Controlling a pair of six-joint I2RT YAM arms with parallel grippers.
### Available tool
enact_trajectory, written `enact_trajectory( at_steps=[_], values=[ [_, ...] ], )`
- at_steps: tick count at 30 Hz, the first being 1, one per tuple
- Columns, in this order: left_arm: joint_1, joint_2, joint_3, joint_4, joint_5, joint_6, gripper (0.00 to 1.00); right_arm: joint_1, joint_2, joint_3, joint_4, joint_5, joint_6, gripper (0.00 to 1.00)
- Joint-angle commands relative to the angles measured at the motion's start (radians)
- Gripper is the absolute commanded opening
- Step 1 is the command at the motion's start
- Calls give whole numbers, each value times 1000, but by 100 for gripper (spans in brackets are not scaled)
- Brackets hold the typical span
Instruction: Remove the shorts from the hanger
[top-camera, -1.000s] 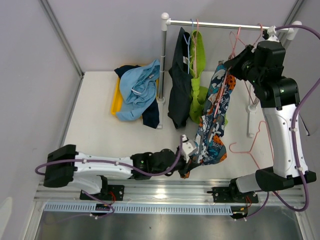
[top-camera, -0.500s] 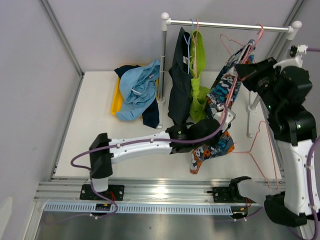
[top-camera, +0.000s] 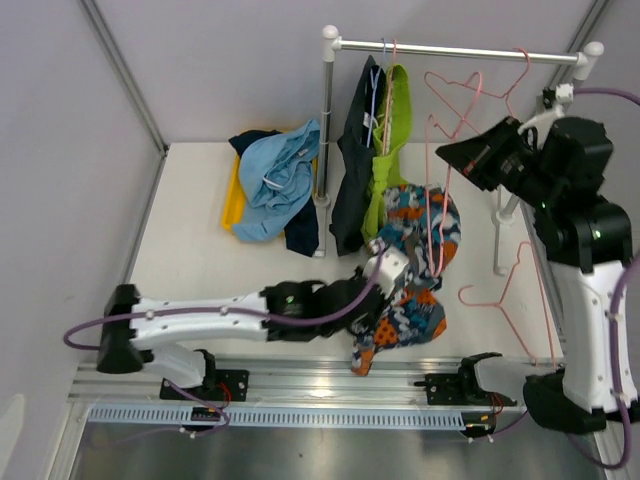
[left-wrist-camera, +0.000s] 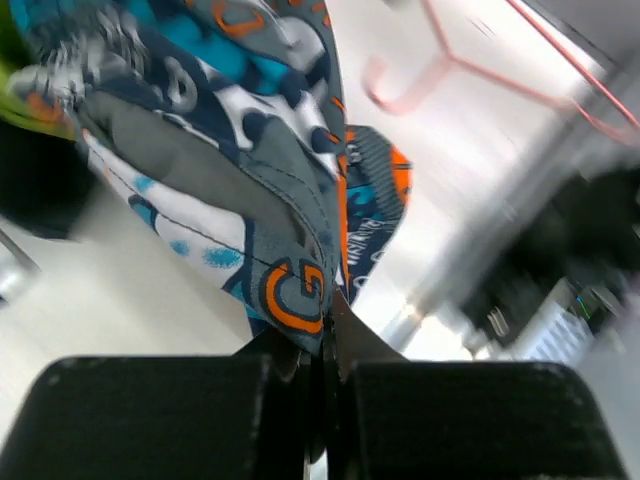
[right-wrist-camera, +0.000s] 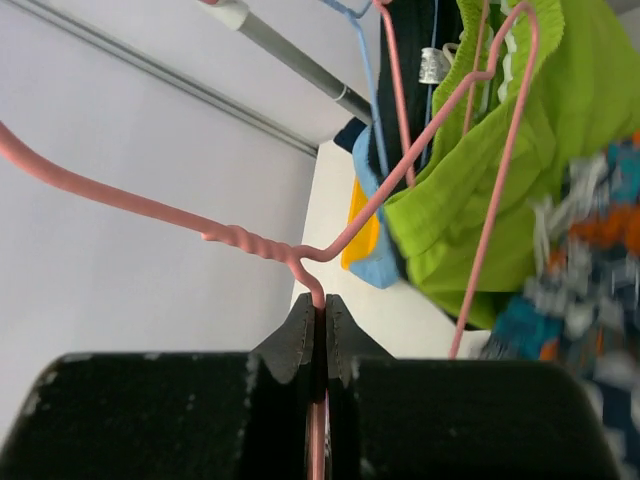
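Observation:
The patterned orange, teal and white shorts (top-camera: 418, 240) are off the pink hanger (top-camera: 434, 190), behind its lower end. My left gripper (top-camera: 385, 268) is shut on their edge; the left wrist view shows the fabric (left-wrist-camera: 250, 150) pinched between the closed jaws (left-wrist-camera: 325, 312). My right gripper (top-camera: 447, 156) is shut on the hanger's twisted neck (right-wrist-camera: 318, 285), holding it below the rail (top-camera: 450, 48). Lime green shorts (top-camera: 393, 150) and charcoal-black shorts (top-camera: 352, 180) hang on hangers from the rail. Light blue shorts (top-camera: 277, 175) lie over navy ones (top-camera: 302, 235) at the left.
A yellow tray (top-camera: 232, 205) lies under the light blue and navy pile. The rail's white post (top-camera: 325, 120) stands between that pile and the hanging shorts. A bare pink hanger (top-camera: 510, 290) lies on the table at the right, beside the rack's right post (top-camera: 503, 235).
My left gripper has pulled the patterned shorts toward the near left, off the hanger. My right gripper has carried the hanger to the left and tilted it.

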Motion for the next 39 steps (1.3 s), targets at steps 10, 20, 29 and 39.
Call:
enact_trajectory(
  at_steps=[10,20,29,39],
  values=[
    [-381,-424,-263,-190,-262,-336,0,-171,312,214,116,-199,-3,0],
    [-437,-501,-338,-236,-306,-407,0,-242,486,395,106,-187,-37,0],
    [-438,-504,3,-615,-502,-437,0,-262,473,219,170,-156,-84,0],
    [-285,-544,344,-570,-681,4,0,-262,325,12,199,-154,-109,1]
  ],
)
